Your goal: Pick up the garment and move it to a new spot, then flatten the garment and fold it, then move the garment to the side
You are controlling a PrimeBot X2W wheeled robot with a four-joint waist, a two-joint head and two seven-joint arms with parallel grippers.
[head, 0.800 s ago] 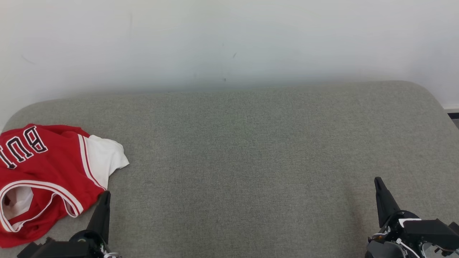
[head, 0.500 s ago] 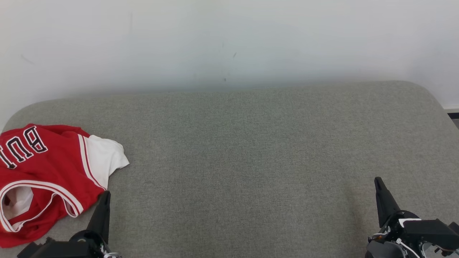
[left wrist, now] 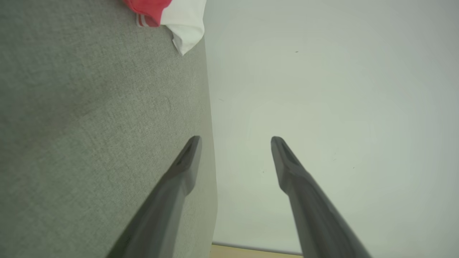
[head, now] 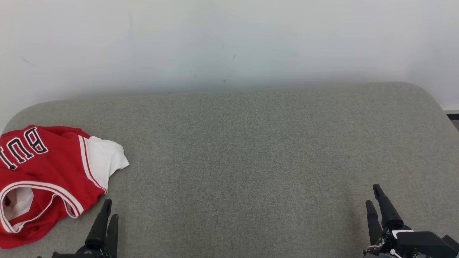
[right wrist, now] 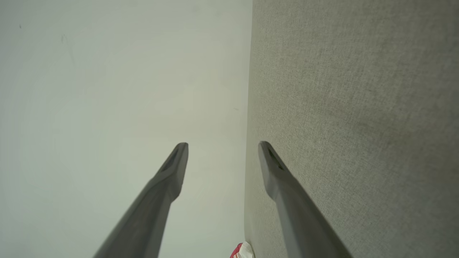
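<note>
A crumpled red jersey with white trim, black lettering and a white sleeve lies at the left end of the grey padded surface. My left gripper stands open at the lower left, just right of the jersey's near edge and apart from it, holding nothing. At the lower right my right gripper is open and empty over bare fabric. In the left wrist view my gripper is open, with a corner of the jersey at the top. The right wrist view has my gripper open, and a bit of the jersey at the bottom.
A pale wall runs behind the grey surface, whose far corners are rounded. A dark strip of floor edge lies past the right end.
Both grippers have dropped lower in the head view and opened, so that two fingers of each now show. The picture has shifted down very slightly. The jersey lies as before.
</note>
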